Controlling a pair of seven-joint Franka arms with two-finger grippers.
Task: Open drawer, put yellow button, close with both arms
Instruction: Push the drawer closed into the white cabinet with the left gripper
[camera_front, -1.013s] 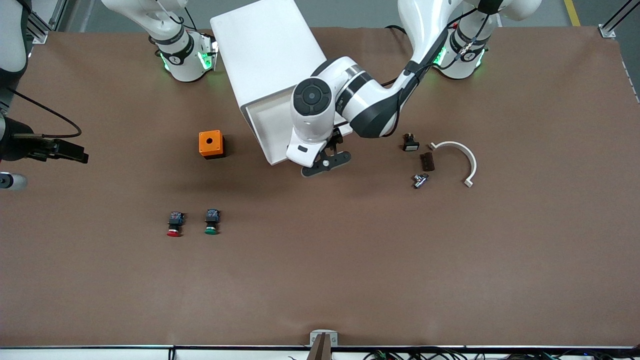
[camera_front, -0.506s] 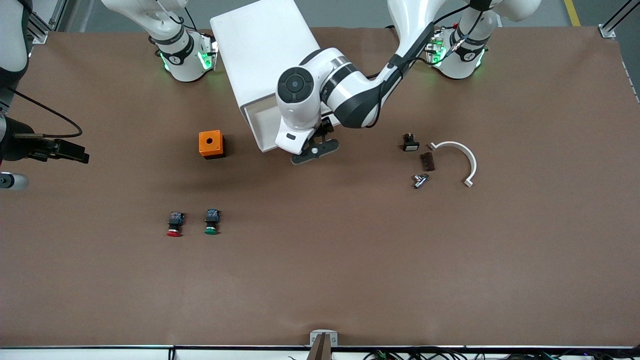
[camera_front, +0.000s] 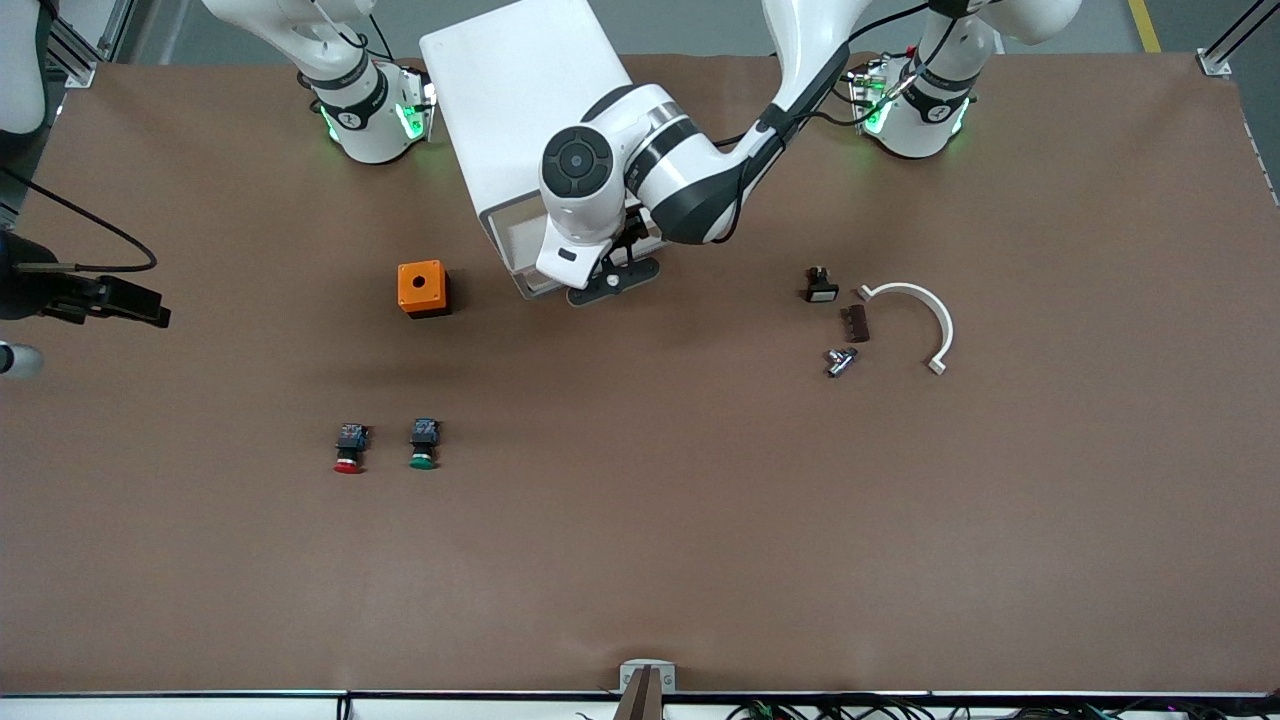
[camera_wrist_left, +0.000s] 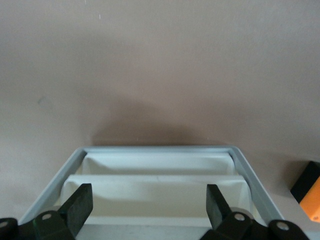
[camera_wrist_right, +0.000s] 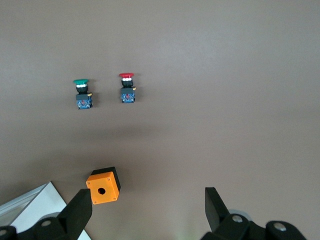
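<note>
While half-hidden, drawer (camera_front: 522, 262) under left end effector (camera_wrist_left: 146, 206)

Readable text: none on the cabinet (camera_front: 520, 120), the orange box (camera_front: 421, 288) (plain faces), or the buttons.

The shallow white tray-like drawer (camera_front: 512, 240) (camera_wrist_left: 155, 186) is pushed into the big white rounded-corner box cabinet (camera_front: 520, 110), at the cabinet's top level, its pale inside hidden. The glossy white left arm (camera_front: 690, 180) bends over the cabinet, and its black two-finger left hand (camera_front: 612, 280) (camera_wrist_left: 149, 200) sits at the drawer's front edge, fingers spread. The black right hand (camera_front: 110, 298) (camera_wrist_right: 148, 206) waits well apart from the cabinet, over the table toward the right arm's end, fingers spread.
</note>
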